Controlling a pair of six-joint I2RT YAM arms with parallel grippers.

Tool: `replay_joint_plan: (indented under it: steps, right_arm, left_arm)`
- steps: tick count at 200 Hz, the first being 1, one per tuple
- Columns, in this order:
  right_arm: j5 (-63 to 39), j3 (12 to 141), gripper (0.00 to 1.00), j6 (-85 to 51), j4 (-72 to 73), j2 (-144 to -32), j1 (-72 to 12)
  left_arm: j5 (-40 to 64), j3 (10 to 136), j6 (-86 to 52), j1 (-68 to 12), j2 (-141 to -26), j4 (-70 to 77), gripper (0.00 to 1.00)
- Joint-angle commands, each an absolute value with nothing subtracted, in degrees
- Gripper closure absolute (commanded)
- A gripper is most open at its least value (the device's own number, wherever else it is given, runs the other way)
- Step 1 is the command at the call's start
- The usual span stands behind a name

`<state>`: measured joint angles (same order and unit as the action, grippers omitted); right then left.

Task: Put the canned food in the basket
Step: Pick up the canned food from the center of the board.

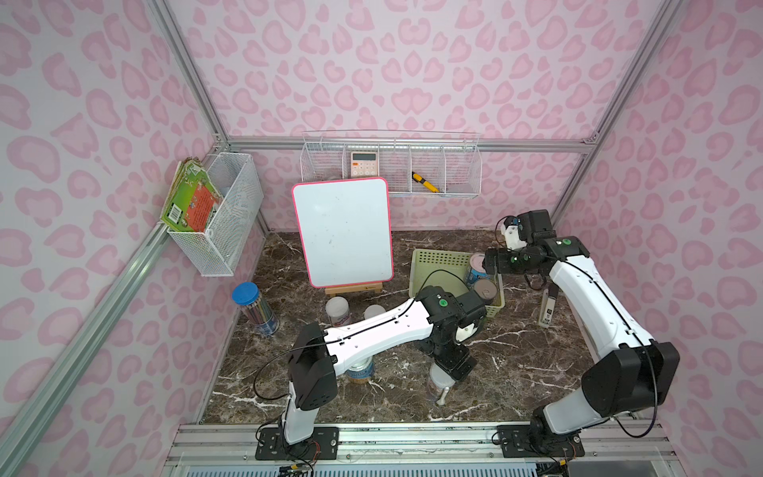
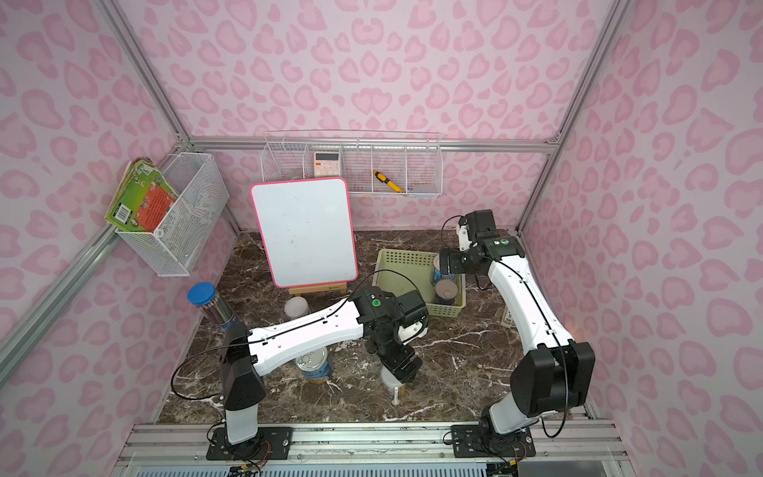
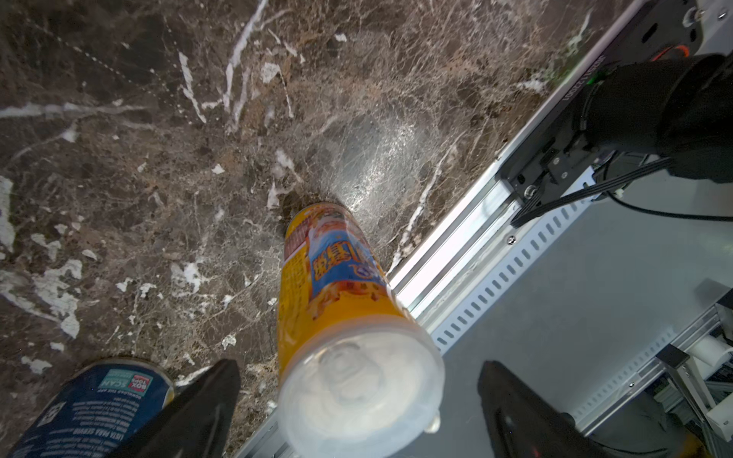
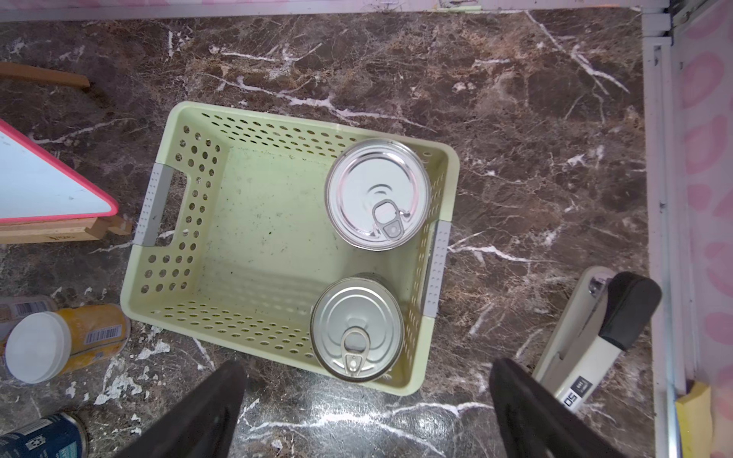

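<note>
Op: Cans, total?

Me: I count 6 small metal cylinders. 3 blue-label cans w/ silver pull-tab tops (image 4: 377, 194) (image 4: 357, 329) (image 2: 316, 367), and 3 yellow-label cans w/ white plastic lids (image 1: 337, 309) (image 1: 373, 310) (image 3: 337, 317).

Op: Baskets?

Me: 3 altogether. 1 pale green perforated plastic basket (image 1: 437, 258), and 2 white wire baskets (image 1: 231, 214) (image 1: 392, 165).

Op: Misc?

Me: 1 each: pink-framed rectangular whiteboard (image 1: 342, 231), clear pencil jar w/ blue lid (image 1: 245, 294), white-and-orange calculator (image 1: 364, 164), yellow-and-black cutter (image 1: 425, 183), grey-and-black stapler (image 4: 595, 341).

Op: Books?

Me: There's a stack of green-covered books (image 1: 190, 198), but the edges are too small for me to get a no.
</note>
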<state>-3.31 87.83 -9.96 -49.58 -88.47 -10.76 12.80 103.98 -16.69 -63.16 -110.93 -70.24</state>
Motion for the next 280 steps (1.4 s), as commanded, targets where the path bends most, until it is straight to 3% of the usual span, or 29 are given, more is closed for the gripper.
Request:
replay_joint_plan:
  steps: [1, 52, 74, 95, 114, 179, 220, 253, 280]
  right_arm:
    - [-3.5, 87.7, 0.01, -9.1, -48.8, -87.9, -10.8]
    - [-3.5, 86.9, 0.01, -8.7, -48.4, -87.7, -10.8]
    - [-3.4, 87.0, 0.01, -8.4, -48.3, -87.9, -10.8]
    - [-3.9, 87.3, 0.01, -8.2, -48.4, -88.2, -10.8]
    - [-3.9, 87.4, 0.01, -8.3, -48.4, -88.4, -10.8]
    - [-3.2, 87.8, 0.01, -8.3, -48.7, -88.3, -10.9]
    - [-3.0, 87.7, 0.01, -8.4, -48.4, -87.5, -10.9]
    - [-3.5, 87.1, 0.01, -8.8, -48.0, -86.7, -10.9]
    - [-4.1, 85.4, 0.01, -8.9, -47.5, -85.5, -10.9]
  left_arm:
    - [13.1, 102.3, -19.1, -63.1, -111.0, -71.6, 0.01]
    - [13.6, 100.9, -20.0, -63.1, -112.2, -68.9, 0.05]
    - [15.5, 100.0, -20.0, -63.1, -112.4, -68.6, 0.25]
    - [15.6, 98.7, -20.1, -63.1, -111.9, -69.2, 0.51]
    - [14.8, 98.5, -19.8, -63.0, -111.2, -70.5, 0.66]
    - [8.9, 109.8, -16.9, -60.8, -109.2, -80.8, 1.00]
    - [-3.0, 128.0, -13.9, -56.8, -111.2, -89.2, 1.00]
    - [-2.3, 141.7, -7.9, -49.2, -115.7, -84.9, 1.00]
    - [-1.7, 145.7, -6.2, -42.8, -119.1, -82.5, 1.00]
